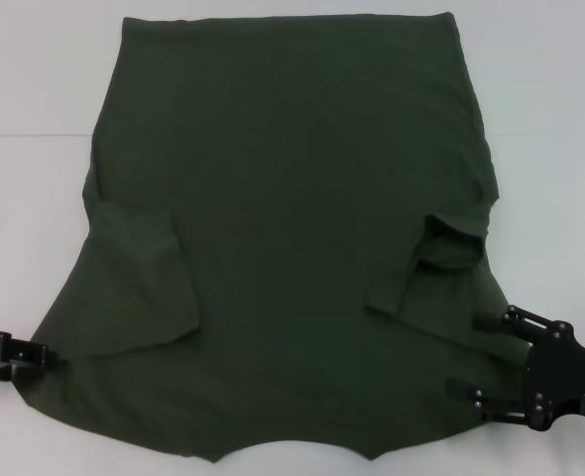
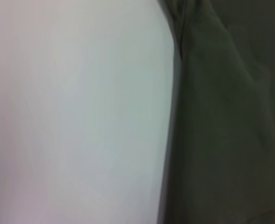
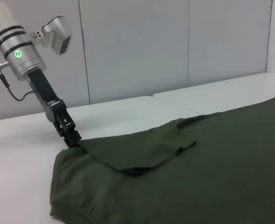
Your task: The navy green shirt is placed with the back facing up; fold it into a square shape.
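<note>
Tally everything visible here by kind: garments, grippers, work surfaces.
Garments: 1, the navy green shirt
Grippers: 2, the left gripper and the right gripper, both at the shirt's near corners
Work surfaces: 1, the white table
Total: 4

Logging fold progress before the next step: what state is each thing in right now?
navy green shirt: spread flat on the table, both sleeves folded inward.
left gripper: at the shirt's near left edge, shut on the fabric.
right gripper: open over the shirt's near right edge.
</note>
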Available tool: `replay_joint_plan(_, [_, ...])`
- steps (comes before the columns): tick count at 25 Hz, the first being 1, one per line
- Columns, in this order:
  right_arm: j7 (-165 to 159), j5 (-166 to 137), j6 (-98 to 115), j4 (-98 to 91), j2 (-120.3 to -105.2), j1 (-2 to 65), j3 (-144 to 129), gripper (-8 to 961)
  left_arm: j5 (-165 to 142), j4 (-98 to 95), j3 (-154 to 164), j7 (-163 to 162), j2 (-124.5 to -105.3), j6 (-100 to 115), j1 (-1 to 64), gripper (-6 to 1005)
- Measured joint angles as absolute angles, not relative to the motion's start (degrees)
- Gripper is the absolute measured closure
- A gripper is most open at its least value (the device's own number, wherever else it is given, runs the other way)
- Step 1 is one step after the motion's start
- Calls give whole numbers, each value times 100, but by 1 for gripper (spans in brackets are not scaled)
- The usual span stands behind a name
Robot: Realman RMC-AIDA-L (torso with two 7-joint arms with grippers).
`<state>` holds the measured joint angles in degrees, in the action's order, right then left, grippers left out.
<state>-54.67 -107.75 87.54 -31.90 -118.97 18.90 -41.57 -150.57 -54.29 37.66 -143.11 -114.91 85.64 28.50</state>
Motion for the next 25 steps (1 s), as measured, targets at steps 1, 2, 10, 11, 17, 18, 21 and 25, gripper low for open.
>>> replay_joint_plan(1, [-5467,-10775,8754,-3190,-11898,1890,-4157,11,-15074,-5440,3766,-14311,-11492,8557,2850,315])
replay_joint_plan(2, [-5467,-10775,8754,-3190,-11898,1890,-4157,11,-15089,-5449,3766,-14311,-11494,8545,2847,315])
replay_joint_plan(10, [-5476,-10775,8743,-3190,-11901,1899,-4157,12,-15136,-5455,3763,-14274,-11482,8498,2839,322])
replay_joint_plan(11, [-5475,-10775,8742,-3190,-11904,1899,-4157,12,-15155,-5444,3762,-14267,-11482,8498,2841,323])
replay_joint_plan(17, [-5476,-10775,8740,-3190,-11914,1898,-4157,11,-15225,-5434,3760,-14265,-11495,8496,2856,328])
replay_joint_plan(18, [-5475,-10775,8739,-3190,-11916,1898,-4157,11,-15225,-5430,3760,-14265,-11495,8495,2858,329])
replay_joint_plan(21, [-5476,-10775,8737,-3190,-11918,1899,-4157,11,-15226,-5415,3759,-14264,-11497,8494,2865,331])
replay_joint_plan(25, [-5476,-10775,8736,-3190,-11918,1898,-4157,11,-15206,-5397,3759,-14264,-11502,8513,2871,334])
